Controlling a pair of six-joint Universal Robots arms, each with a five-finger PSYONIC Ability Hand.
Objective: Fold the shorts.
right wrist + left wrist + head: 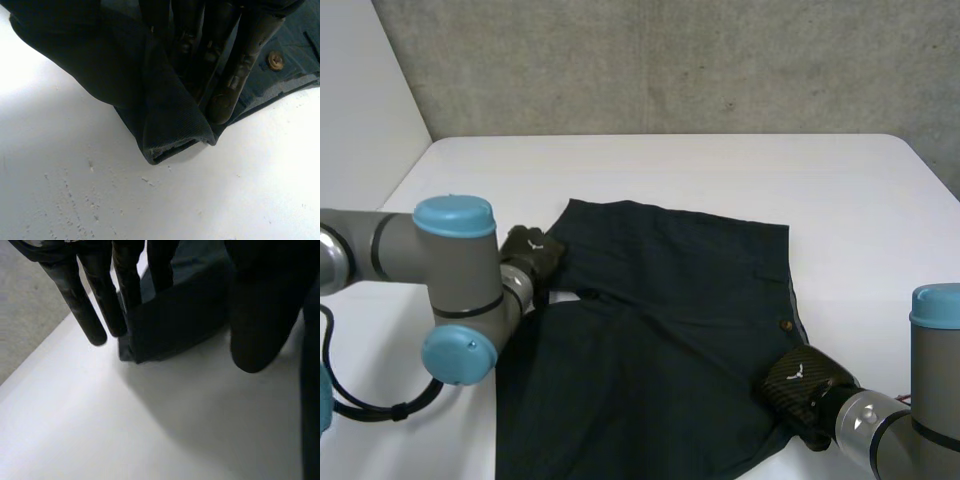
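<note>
Your two hands meet the dark shorts (660, 330) on the white table (670, 170), with a grey concrete wall (670, 60) behind. The shorts lie spread across the middle of the table and run down towards its near edge. They are mostly flat, with a crease across the left half.

Your left hand (532, 250) sits at the garment's left edge, near its far corner, at the end of the left arm (450, 270), which reaches in from the side. In the left wrist view its fingers (102, 300) are nearly straight. Some hang beside the cloth over bare table. The others run down behind a corner of the shorts that stands up off the table. The thumb (257, 325) lies on that corner's other side, so the hand has the raised corner loosely between thumb and fingers.

Your right hand (802, 383) is at the right edge of the shorts, just on the near side of a small brown button (785, 325). The right arm (930, 400) comes in from the near right corner. In the right wrist view the fingers (235, 75) curl down round a doubled-over edge of cloth, clamping it. More cloth bunches up beside the fingers. The fold ends in a stitched hem (172, 142) low over the table, and you cannot tell whether it touches. The button lies on flat cloth just beside the fingertips.
</note>
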